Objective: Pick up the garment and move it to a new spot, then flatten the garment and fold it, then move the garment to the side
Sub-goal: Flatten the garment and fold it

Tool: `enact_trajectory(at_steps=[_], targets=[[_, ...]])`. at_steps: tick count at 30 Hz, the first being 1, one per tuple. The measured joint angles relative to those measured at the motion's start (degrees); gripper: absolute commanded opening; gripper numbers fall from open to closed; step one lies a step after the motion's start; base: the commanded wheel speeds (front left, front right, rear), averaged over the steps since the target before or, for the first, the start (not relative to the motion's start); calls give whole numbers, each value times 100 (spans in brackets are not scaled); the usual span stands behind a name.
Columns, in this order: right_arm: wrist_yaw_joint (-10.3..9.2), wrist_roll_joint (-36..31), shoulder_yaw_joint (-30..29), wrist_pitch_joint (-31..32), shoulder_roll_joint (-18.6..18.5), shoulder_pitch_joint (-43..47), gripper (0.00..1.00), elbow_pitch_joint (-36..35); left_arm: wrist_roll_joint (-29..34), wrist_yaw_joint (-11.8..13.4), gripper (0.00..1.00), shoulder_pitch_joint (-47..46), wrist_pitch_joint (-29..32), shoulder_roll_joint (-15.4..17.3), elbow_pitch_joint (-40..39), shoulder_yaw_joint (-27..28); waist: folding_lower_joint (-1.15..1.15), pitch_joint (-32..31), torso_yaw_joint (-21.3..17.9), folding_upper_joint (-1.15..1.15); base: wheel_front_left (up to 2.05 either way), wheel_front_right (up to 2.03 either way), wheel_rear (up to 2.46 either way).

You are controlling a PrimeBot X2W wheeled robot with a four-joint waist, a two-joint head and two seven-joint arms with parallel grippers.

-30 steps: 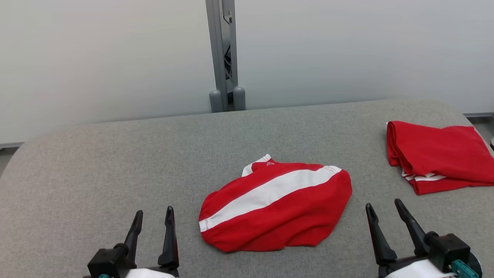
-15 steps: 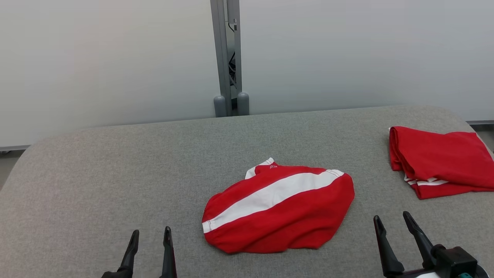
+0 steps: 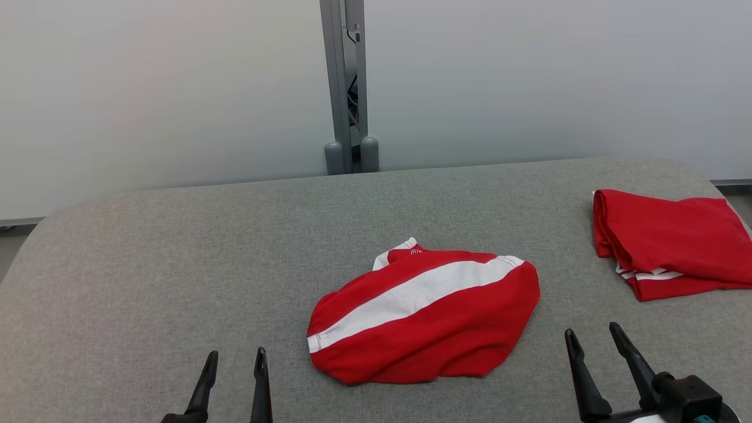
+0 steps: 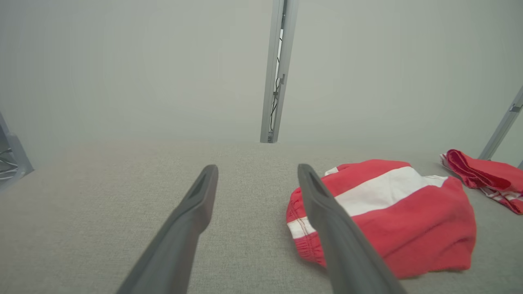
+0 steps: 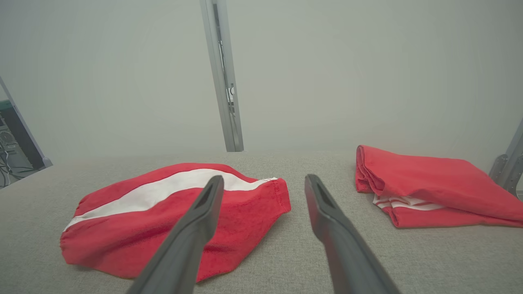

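The garment [image 3: 423, 317] is a red piece with a broad white stripe, lying bunched in the middle of the grey padded table [image 3: 176, 264]. It also appears at the right of the left wrist view as the garment [image 4: 392, 220] and at the left of the right wrist view as the garment [image 5: 163, 212]. My left gripper [image 3: 236, 355] hovers open near the table's front edge, to the garment's left, with nothing between its fingers [image 4: 196, 212]. My right gripper [image 3: 592, 332] stands open and empty to the garment's right, fingers [image 5: 327, 212] apart.
A second red garment [image 3: 664, 241], folded, rests at the table's far right edge; it is the folded garment [image 5: 429, 188] in the right wrist view. A grey metal post [image 3: 346, 88] rises behind the table against pale wall panels. The table's left half is bare fabric.
The camera has tilted a little, shifting the whole picture. Both grippers sit lower in the head view than a second ago. The garment lies as before.
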Motion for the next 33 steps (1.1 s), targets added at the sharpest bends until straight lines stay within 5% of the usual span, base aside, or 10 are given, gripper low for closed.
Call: enact_trajectory(at_steps=[10,20,33], targets=[[0,0,149,0,-19,-141,100,63,-743,-379,100,-912,414,-30,1279,-515,0,194,-24,0,0,0,0],[0,9,323,0,-111,-346,100,146,-1713,-311,100,-1928,1374,-38,2218,-1015,0,456,-203,0,0,0,0],[0,19,436,0,-176,-552,100,166,-1880,-47,68,-2537,1659,-38,3122,-1128,0,821,-398,0,0,0,0]])
